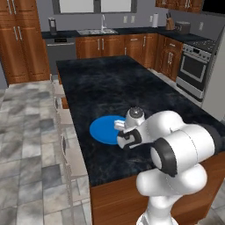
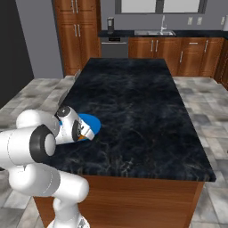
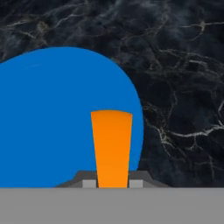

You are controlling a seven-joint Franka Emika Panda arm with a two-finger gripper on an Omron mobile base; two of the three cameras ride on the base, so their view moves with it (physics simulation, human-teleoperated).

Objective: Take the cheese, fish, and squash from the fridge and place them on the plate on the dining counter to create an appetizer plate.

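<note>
You have the cheese (image 3: 112, 146) pinched between the jaws of the gripper (image 3: 112, 183), which are closed narrow on its sides. In the hand view it rises from between the fingertips (image 3: 89, 183) as a flat-faced orange wedge, widest at the far end, and it hangs over the plate (image 3: 52, 118) near that disc's right edge. In the right base view a sliver of orange (image 2: 80, 137) shows at the gripper (image 2: 79, 132), right over the plate (image 2: 91, 126).

Expect the cheese to behave as a small, light, stiff block: smooth faces, no give, and probably a little slick, so the hold depends on the pads pressing squarely on the two long sides. The taper could let it slide toward the thin end if you loosen gradually, so I'd judge a clean release close above the plate safer than a slow one from height.

The plate is a thin, flat, glossy blue disc with no visible rim, so nothing would stop a tumbling wedge from skating off onto the counter (image 1: 110, 83). That counter top is hard black marble with white veining over reddish wood sides. No other food shows on the visible part of the plate; fish and squash look yet to be fetched.
</note>
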